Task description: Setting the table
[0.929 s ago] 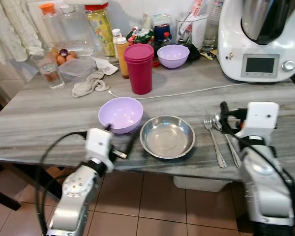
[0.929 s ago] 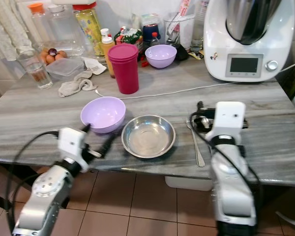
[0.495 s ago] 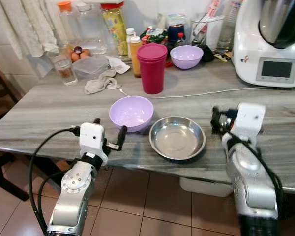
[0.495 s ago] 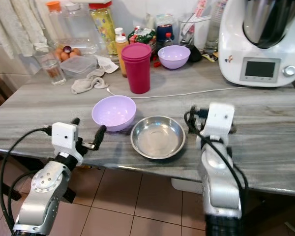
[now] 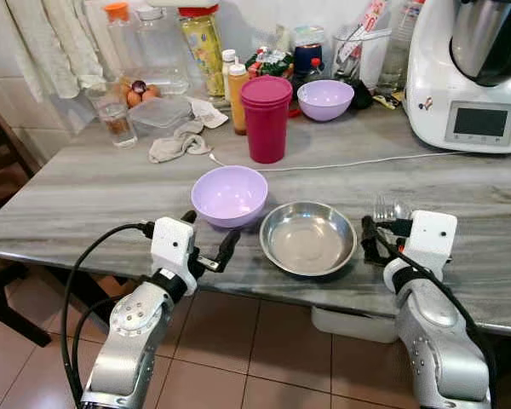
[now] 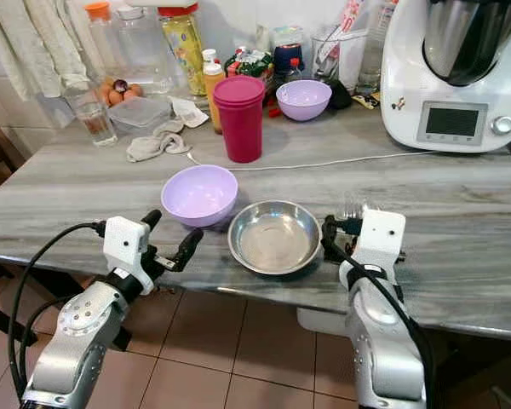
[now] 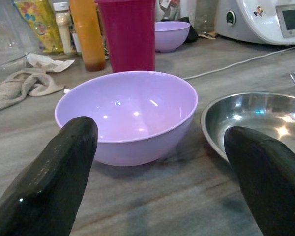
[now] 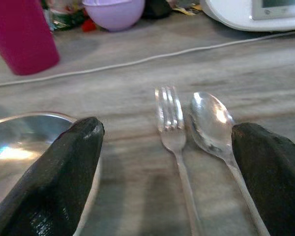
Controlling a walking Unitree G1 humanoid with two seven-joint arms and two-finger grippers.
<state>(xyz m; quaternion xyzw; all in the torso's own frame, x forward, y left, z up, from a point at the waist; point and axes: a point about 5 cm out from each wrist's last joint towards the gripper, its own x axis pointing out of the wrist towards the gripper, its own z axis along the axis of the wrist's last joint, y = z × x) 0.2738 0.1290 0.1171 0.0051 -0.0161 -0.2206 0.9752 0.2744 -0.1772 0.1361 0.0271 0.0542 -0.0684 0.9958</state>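
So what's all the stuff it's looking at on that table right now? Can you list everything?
Table: one, grey wood-grain top.
Purple bowl: one, lilac, near front edge.
Second purple bowl: one, lilac, at the back.
Metal bowl: one, silver, just right of the near purple bowl.
Fork: one, silver, right of the metal bowl.
Spoon: one, silver, beside the fork.
Cup: one, magenta, behind the bowls.
Cable: one, white, across the table.
Kitchen machine: one, white, back right.
Cloth: one, beige, back left.
Glass: one, clear, back left.
Bottles and jars: several, mixed colours, along the wall.
Left gripper: black fingers open, before the near purple bowl.
Right gripper: black fingers open, over the cutlery.
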